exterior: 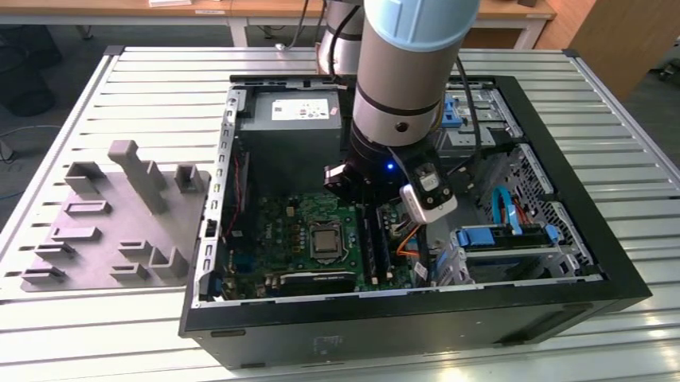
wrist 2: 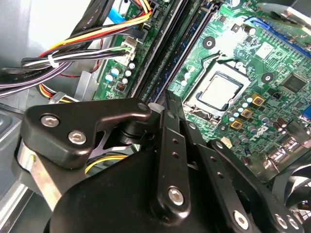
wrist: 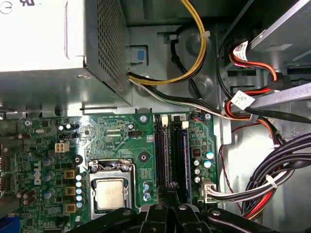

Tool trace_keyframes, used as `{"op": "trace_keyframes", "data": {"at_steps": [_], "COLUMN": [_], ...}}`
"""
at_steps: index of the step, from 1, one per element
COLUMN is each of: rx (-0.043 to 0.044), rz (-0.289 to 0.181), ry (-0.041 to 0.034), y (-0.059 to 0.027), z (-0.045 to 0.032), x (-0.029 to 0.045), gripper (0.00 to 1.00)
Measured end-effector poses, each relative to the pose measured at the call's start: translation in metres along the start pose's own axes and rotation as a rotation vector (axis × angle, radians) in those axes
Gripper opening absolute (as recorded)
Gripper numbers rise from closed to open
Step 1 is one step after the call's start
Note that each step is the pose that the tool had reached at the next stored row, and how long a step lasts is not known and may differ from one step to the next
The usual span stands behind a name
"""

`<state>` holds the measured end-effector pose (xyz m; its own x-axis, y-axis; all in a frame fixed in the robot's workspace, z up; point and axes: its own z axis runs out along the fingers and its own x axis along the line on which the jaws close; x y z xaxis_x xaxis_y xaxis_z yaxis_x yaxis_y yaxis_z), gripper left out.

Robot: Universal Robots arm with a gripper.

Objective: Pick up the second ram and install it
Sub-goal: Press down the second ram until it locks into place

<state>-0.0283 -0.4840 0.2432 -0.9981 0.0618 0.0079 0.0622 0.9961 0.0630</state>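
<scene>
My gripper (exterior: 361, 199) reaches down into the open computer case, over the motherboard (exterior: 287, 231). In both wrist views its black fingers are shut, tips together (wrist: 170, 193) (wrist 2: 167, 99), at the near end of the long black memory slots (wrist: 167, 155). A thin blue-green ram (wrist: 183, 155) stands lengthwise in one of those slots, right beside the fingertips. Whether the tips touch it I cannot tell. Nothing shows between the fingers.
The processor socket (wrist: 111, 191) lies beside the slots. The grey power supply (wrist: 48, 39) sits at the far end of the board. Bundled cables (wrist: 262, 184) and a drive cage (exterior: 510, 239) crowd the other side. A grey fixture block (exterior: 117, 215) stands outside the case at the exterior view's left.
</scene>
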Motion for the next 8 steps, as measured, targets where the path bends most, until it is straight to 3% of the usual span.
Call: {"op": "trace_keyframes", "data": {"at_steps": [8], "rx": [-0.0005], "rz": [0.0], "ry": [0.0], "y": [0.0024], "z": [0.0007], "x": [0.0002], "gripper": [0.11]}}
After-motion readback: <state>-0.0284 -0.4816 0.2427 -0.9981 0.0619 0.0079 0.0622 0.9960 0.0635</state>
